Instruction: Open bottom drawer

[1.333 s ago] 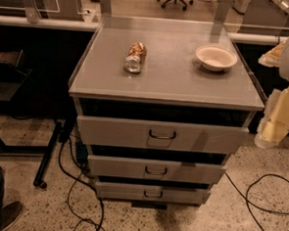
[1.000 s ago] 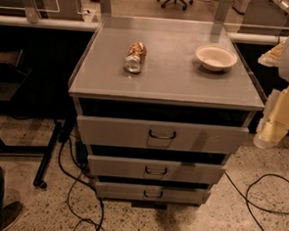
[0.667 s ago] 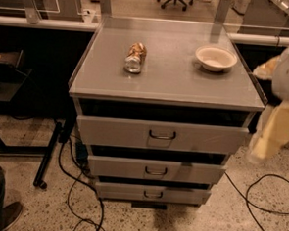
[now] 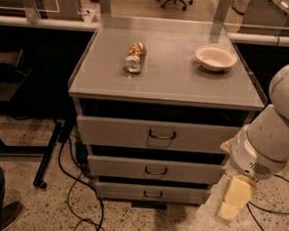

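Observation:
The bottom drawer (image 4: 152, 192) is the slimmest grey front at the foot of the grey cabinet, with a small dark wire loop handle (image 4: 153, 194). Its front sits about level with the drawers above. My arm's white body comes in from the right. My pale yellow gripper (image 4: 233, 205) hangs at the lower right, to the right of the bottom drawer's front and apart from it, not touching the handle.
The mid drawer (image 4: 156, 169) and top drawer (image 4: 162, 134) are above. On the cabinet top (image 4: 171, 75) lie a tipped can (image 4: 135, 56) and a white bowl (image 4: 215, 57). Cables (image 4: 78, 201) trail on the floor at left, near a person's foot (image 4: 1, 211).
My arm and gripper have swung down and left, to about the height of the cabinet top. The drawers have not moved.

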Controlling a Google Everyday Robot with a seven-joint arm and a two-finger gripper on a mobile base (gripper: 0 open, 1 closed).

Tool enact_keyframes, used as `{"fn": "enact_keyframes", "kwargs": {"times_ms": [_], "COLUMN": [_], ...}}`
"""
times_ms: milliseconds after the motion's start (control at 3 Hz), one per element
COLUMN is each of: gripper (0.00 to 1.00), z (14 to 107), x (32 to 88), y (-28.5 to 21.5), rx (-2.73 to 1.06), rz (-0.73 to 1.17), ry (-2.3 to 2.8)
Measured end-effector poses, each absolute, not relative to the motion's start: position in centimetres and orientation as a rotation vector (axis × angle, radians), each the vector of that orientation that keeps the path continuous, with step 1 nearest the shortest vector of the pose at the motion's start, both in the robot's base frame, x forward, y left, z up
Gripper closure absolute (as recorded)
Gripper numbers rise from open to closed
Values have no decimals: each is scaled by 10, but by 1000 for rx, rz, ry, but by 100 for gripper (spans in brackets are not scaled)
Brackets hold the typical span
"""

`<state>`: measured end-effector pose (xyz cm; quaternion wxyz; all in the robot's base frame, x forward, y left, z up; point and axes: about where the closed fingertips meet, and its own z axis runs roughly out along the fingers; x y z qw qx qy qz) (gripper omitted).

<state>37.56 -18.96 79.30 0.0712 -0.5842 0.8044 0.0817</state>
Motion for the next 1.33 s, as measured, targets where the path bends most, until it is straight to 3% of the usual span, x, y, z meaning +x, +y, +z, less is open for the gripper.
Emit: {"fn": "enact_keyframes", "kwargs": {"times_ms": [333, 1000, 1333], "gripper": [0, 0, 0], "z": [784, 638, 637], "x": [370, 361, 361], "y": [-188, -164, -164], "rx": [-1766, -1861, -1862], "rz": [267, 393, 394], "ry": [2403, 2428, 2428]}}
